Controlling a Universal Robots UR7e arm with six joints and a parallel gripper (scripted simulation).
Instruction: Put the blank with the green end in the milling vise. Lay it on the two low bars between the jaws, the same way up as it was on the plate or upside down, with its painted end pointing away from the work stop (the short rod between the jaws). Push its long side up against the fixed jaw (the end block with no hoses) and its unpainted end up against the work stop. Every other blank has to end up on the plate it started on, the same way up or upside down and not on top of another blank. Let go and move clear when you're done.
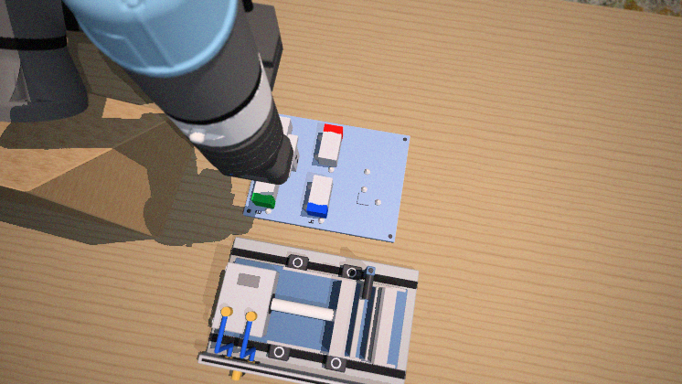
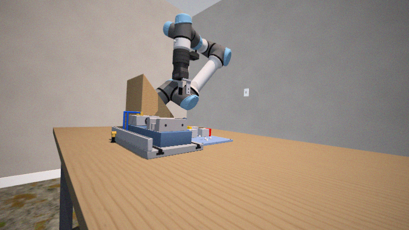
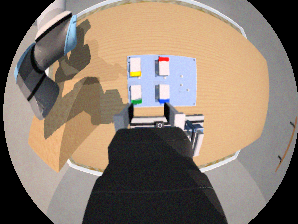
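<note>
The green-ended blank (image 1: 264, 190) (image 3: 136, 93) lies on the blue plate (image 1: 350, 224) (image 3: 192, 101), its green end toward the milling vise (image 1: 245, 304) (image 2: 174, 138) (image 3: 198, 142). The arm partly covers it in the top view. The fixed jaw (image 1: 385, 329) (image 2: 171, 125) is the end block without hoses. The dark work stop rod (image 1: 367, 285) shows at the jaws' plate-side end. The low bars between the jaws are hard to make out. My gripper (image 2: 184, 93) (image 3: 148, 108) is open and empty, high above the plate; its fingers are mostly hidden in the top view.
On the plate also lie the blue-ended blank (image 1: 320, 190) (image 3: 163, 92), the red-ended blank (image 1: 329, 147) (image 3: 163, 68) and the yellow-ended blank (image 3: 135, 66). Small white pins (image 1: 367, 171) stand on its right part. Blue hoses (image 1: 221, 334) rise at the vise's left. A wooden wedge (image 2: 143, 97) stands behind the vise.
</note>
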